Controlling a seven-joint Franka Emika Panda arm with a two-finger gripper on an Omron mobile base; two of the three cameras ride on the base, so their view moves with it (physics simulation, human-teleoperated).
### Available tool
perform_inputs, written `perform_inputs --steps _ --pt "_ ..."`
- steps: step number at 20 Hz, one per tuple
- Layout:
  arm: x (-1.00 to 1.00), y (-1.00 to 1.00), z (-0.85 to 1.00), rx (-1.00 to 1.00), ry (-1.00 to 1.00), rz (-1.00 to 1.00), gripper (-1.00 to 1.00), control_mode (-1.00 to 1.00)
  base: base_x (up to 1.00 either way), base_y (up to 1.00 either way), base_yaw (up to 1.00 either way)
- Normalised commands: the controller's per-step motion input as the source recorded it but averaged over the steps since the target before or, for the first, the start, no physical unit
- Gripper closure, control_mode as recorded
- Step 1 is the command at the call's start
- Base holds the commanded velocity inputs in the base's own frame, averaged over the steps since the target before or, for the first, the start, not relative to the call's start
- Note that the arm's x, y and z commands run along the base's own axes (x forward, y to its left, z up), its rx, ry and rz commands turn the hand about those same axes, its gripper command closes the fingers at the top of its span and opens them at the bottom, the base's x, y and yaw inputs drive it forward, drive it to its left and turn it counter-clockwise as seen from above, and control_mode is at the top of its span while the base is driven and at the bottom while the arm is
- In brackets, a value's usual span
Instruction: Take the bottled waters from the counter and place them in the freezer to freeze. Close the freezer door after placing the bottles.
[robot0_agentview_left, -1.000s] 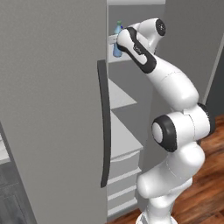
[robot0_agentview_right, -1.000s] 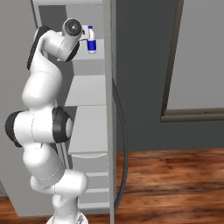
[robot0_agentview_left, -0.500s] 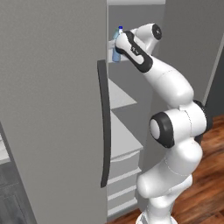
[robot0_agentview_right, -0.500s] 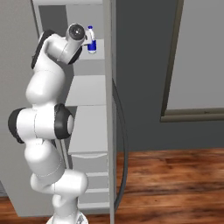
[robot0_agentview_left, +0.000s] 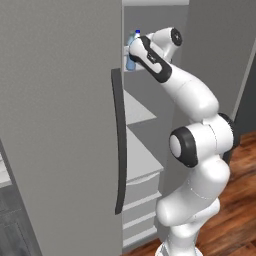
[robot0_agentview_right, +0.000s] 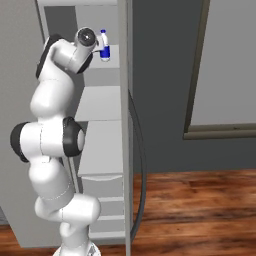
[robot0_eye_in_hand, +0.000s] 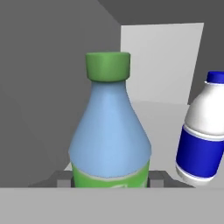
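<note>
**A:** What did you have in the two-finger gripper (robot0_eye_in_hand: 110, 180) at that moment?

**B:** You had it closed on the pale blue-tinted plastic bottle with a green cap and a green label band (robot0_eye_in_hand: 110, 131). In the hand view its dark fingers (robot0_eye_in_hand: 63, 178) sat against both sides of the bottle's lower body, at the green band. The bottle stood upright, smooth and cone-shouldered, with a ridgeless cylindrical cap.

**A:** And the other bottle?

**B:** The white plastic bottle with a deep blue label and blue cap (robot0_eye_in_hand: 204, 135) stood upright on the pale grey upper shelf (robot0_agentview_right: 111, 61) of the tall light-grey freezer (robot0_agentview_right: 100, 107), just beside the one you held and apart from it. From the right base view it stood near the shelf's front edge.

**A:** Could you read anything on the labels?

**B:** No. The blue band looked plain and the green one showed part of a pale printed mark, with no lettering you could make out.

**A:** The door?

**B:** The flat matte light-grey freezer door (robot0_agentview_left: 60, 125) stood open, its long dark curved bar handle (robot0_agentview_left: 119, 142) running vertically along its edge.
</note>
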Motion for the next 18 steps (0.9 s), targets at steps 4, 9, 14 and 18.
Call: perform_inputs --steps 4,9,14,18 --pt "0.0 0.07 0.48 -0.02 0.0 0.0 1.0 -1.0 0.0 0.0 0.0" --pt "0.1 0.0 0.12 -0.03 0.0 0.0 1.0 -1.0 0.0 0.0 0.0" --pt "0.28 0.0 -0.16 0.0 0.0 0.0 1.0 -1.0 0.0 0.0 0.0" --pt "0.22 0.0 -0.27 0.0 0.0 0.0 1.0 -1.0 0.0 0.0 0.0"
